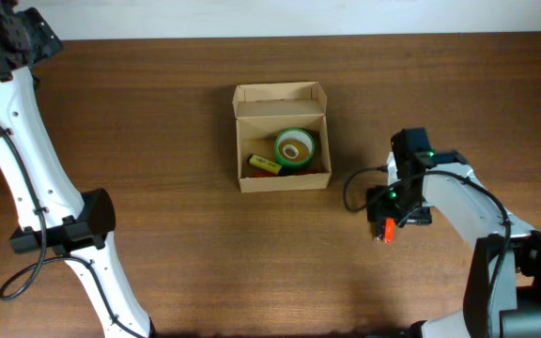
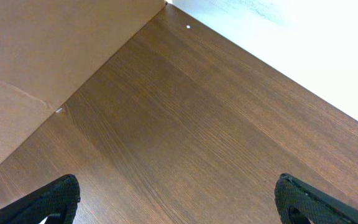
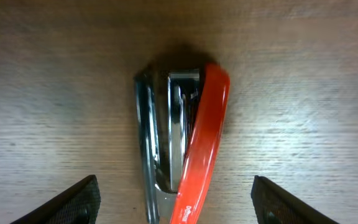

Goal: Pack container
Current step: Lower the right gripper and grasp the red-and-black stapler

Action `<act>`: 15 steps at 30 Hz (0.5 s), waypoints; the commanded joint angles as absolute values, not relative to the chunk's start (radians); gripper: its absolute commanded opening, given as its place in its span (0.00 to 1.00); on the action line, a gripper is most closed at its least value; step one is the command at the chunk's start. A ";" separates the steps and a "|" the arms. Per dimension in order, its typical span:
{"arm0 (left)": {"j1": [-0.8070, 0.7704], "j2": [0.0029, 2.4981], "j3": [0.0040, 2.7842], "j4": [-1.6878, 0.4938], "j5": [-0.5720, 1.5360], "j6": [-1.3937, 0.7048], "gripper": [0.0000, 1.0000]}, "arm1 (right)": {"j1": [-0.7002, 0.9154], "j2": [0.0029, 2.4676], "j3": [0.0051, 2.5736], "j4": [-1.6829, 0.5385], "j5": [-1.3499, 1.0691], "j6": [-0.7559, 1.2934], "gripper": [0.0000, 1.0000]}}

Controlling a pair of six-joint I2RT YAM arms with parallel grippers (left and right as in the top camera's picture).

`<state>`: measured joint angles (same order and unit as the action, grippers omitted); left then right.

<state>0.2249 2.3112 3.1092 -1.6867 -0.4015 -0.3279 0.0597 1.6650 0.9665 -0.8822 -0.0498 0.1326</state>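
Observation:
The container [image 1: 281, 97] is a small light-brown cardboard box at the table's middle, its lid flap open toward the back. Inside lie a green tape roll [image 1: 296, 147], a yellow marker [image 1: 265, 164] and something red. A red and silver stapler [image 3: 182, 149] lies on its side on the table, also in the overhead view [image 1: 387, 230]. My right gripper [image 3: 174, 202] is open right above it, one finger on each side, not touching. My left gripper [image 2: 176, 199] is open and empty over bare wood at the table's far left corner.
A brown cardboard surface [image 2: 36, 68] fills the upper left of the left wrist view. The table's back edge meets a white wall [image 2: 303, 50]. A black cable [image 1: 355, 192] loops beside the right arm.

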 commanded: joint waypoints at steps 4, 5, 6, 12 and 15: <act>0.230 2.289 3.121 -1.687 -0.415 -0.312 1.00 | 0.065 1.641 0.942 -0.872 -0.033 0.154 0.67; 0.230 2.289 3.121 -1.687 -0.415 -0.312 1.00 | 0.065 1.641 0.942 -0.870 -0.033 0.159 0.62; 0.230 2.289 3.121 -1.687 -0.415 -0.312 1.00 | 0.065 1.642 0.942 -0.866 -0.033 0.165 0.59; 0.230 2.289 3.121 -1.687 -0.415 -0.312 1.00 | 0.065 1.644 0.937 -0.840 -0.033 0.166 0.59; 0.230 2.289 3.121 -1.687 -0.415 -0.312 1.00 | 0.065 1.649 0.927 -0.823 -0.033 0.169 0.59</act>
<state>0.2249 2.3112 3.1092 -1.6867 -0.4015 -0.3279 0.0597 1.6650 0.9447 -0.8307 -0.0456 0.1581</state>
